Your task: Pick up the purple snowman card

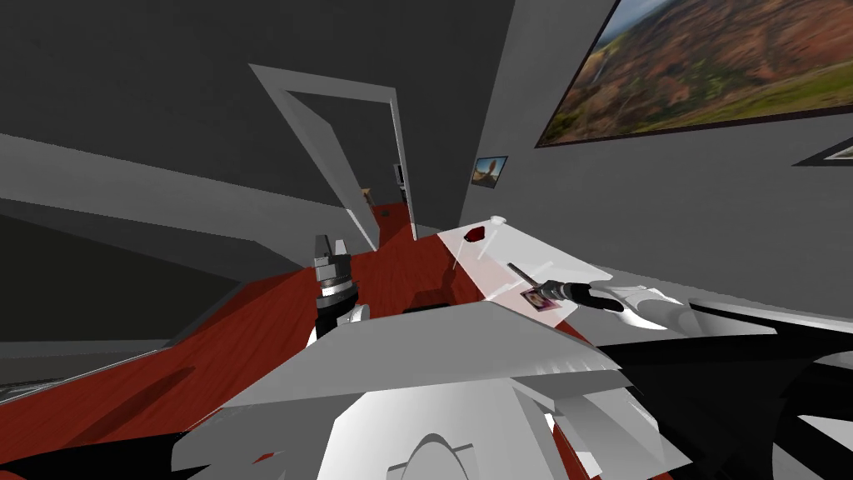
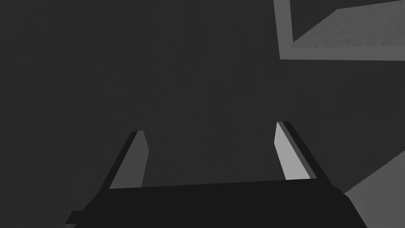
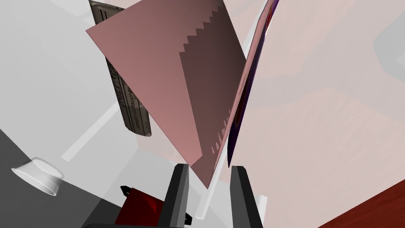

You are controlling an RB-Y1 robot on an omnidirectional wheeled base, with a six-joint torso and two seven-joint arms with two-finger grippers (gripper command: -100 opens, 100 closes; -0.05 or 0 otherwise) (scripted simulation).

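My right claw (image 3: 209,169) was clenched on the bottom edge of the card (image 3: 170,79), held at the table's (image 1: 525,250) near edge. The grasp looked made, so next I judged a straight, steady lift. My left claw (image 2: 213,154) hung released.

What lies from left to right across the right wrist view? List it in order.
Clear cup → grey remote-like bar → card, held in the right gripper → red-brown floor. The dark red thing is left out: it overlaps the bar and card.
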